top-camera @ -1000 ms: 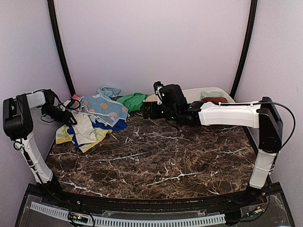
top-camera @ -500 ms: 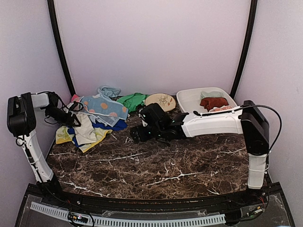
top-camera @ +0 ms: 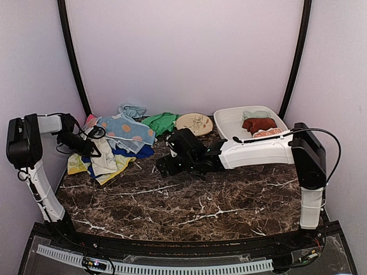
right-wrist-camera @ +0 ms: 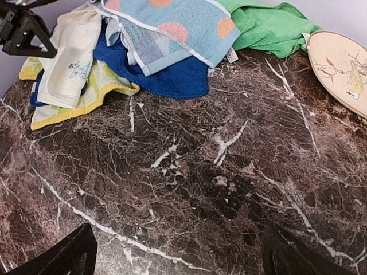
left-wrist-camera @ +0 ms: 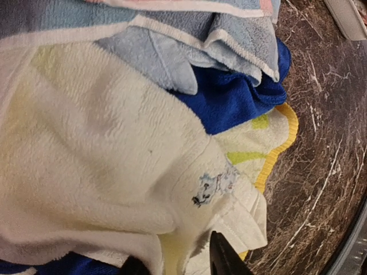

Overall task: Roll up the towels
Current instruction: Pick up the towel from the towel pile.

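Down from the back middle has come the right gripper [right-wrist-camera: 178,252]. It hangs low over the table [top-camera: 200,200], jaws wide apart, holding nothing. The left gripper [left-wrist-camera: 172,262] is pinched onto the white towel [top-camera: 104,159]. That towel is long and thin and points from back to front, on the heap of towels [top-camera: 126,134] at the back left.

Soft, even, lilac-tinged light; faint shadows. The cream towel [left-wrist-camera: 86,160] just ahead of the left jaws looks slightly blurred; the table [right-wrist-camera: 200,183] beyond the right jaws, sharp.
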